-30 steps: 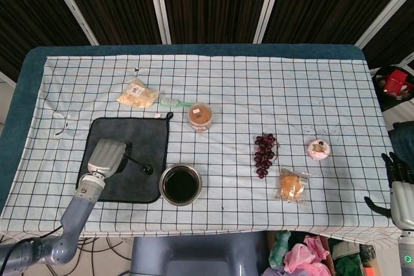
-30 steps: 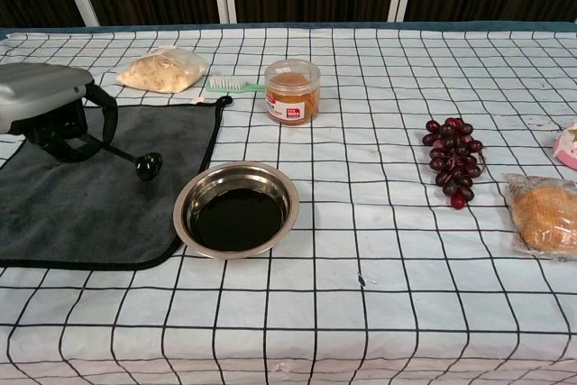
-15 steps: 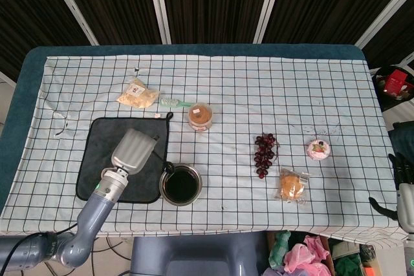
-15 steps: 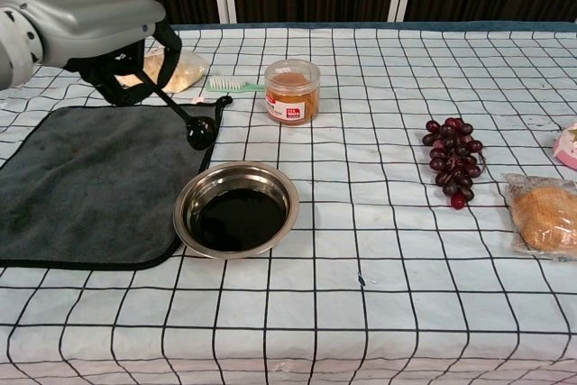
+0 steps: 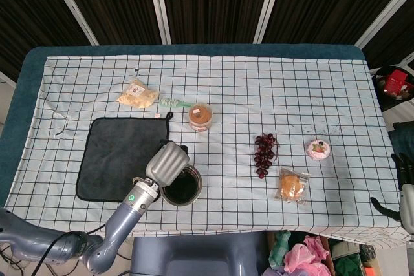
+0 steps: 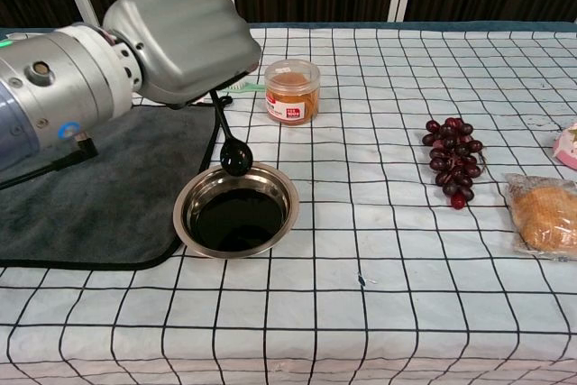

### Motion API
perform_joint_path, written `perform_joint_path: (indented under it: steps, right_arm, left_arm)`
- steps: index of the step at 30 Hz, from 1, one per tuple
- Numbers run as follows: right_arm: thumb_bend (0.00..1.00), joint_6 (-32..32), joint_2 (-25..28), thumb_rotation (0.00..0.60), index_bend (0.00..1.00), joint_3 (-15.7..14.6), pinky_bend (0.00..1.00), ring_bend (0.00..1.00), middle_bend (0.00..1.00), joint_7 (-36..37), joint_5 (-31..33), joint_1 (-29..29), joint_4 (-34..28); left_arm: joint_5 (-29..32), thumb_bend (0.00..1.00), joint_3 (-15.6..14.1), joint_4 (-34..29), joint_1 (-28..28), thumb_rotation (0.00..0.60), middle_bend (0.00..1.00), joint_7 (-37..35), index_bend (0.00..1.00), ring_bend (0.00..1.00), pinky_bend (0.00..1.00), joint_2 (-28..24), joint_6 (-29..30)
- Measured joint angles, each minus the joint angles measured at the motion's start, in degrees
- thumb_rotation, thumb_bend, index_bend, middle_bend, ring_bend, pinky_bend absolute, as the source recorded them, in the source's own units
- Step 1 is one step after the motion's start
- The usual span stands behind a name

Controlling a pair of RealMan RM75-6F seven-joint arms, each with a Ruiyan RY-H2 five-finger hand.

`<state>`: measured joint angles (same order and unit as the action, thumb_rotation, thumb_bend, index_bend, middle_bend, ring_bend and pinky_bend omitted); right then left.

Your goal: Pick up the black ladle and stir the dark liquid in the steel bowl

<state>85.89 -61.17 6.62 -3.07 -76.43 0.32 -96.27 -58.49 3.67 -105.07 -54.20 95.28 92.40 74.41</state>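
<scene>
Small black ladle (image 6: pixel 233 146) held in left hand (image 6: pixel 180 38), fingers closed round thin handle, cup hung low over far rim of round steel bowl (image 6: pixel 288 214) so dark liquid (image 6: pixel 233 220) can be reached; not yet dipped. Right hand (image 5: pixel 402 185) parked at table edge, fingers apart, nothing held.
</scene>
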Motion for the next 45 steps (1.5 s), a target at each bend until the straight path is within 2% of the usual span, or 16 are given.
perform_joint_path:
  steps: [11,23,45]
  right_arm:
    - [0.12,0.0,0.0,0.600,0.03,0.1,0.22,0.06,0.01,0.1,0.2,-0.1,0.1]
    - [0.12,-0.1,-0.1,0.600,0.03,0.1,0.22,0.06,0.01,-0.1,0.2,-0.1,-0.1]
    - [0.12,-0.2,0.2,0.600,0.03,0.2,0.22,0.06,0.01,0.9,0.2,-0.2,-0.1]
  left_arm:
    - [-6.3,0.47,-4.6,7.7,-3.4,0.600,1.00,5.2,0.67,0.99,0.97,2.3,-3.4]
    - [-10.2,0.47,-7.8,12.0,-4.4,0.600,1.00,4.5,0.67,0.99,0.97,2.2,-8.0]
    - [-11.2,0.47,-7.6,15.5,-4.4,0.600,1.00,5.0,0.67,0.99,0.97,5.8,-10.7]
